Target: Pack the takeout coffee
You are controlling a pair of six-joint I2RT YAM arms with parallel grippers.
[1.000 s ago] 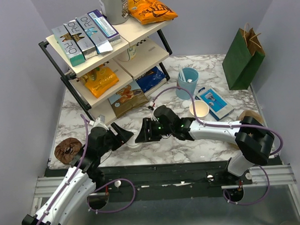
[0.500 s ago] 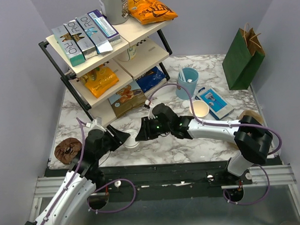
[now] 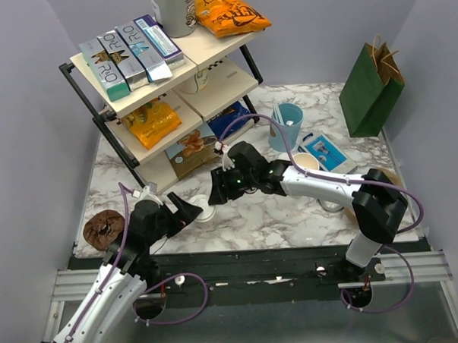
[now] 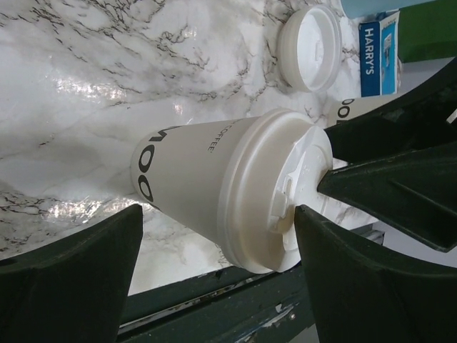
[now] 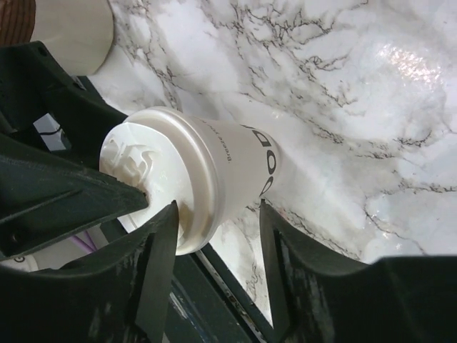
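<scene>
Centrally, the takeout coffee [image 3: 206, 213] is seen on the marble table [image 3: 292, 218], at the lower left of centre in the top view, just in front of the shelf rack [image 3: 146, 91]. It is flanked by the left gripper [image 3: 190, 210] on its left and the right gripper [image 3: 215, 195] at its upper right.

In the left wrist view the left fingers [image 4: 71, 286] are spread wide, with the cup framed between them. One finger is met by the lid's rim at the lower right, and the other is set near the base. In the right wrist view the right fingers [image 5: 314, 286] are held apart astride the lid end. Whether the cup is pressed by them cannot be told.

From above, the round white lid is turned up towards the camera, so the cup appears to be stood upright. In the left wrist view its long axis is laid across the frame, lid to the right and base to the left. In the right wrist view the lid is pointed left.

From above, the cup wall is largely hidden beneath the lid and the grippers. Part of the lid's rim is covered by a finger in each wrist view. Only part of the print on the wall can be read.
</scene>
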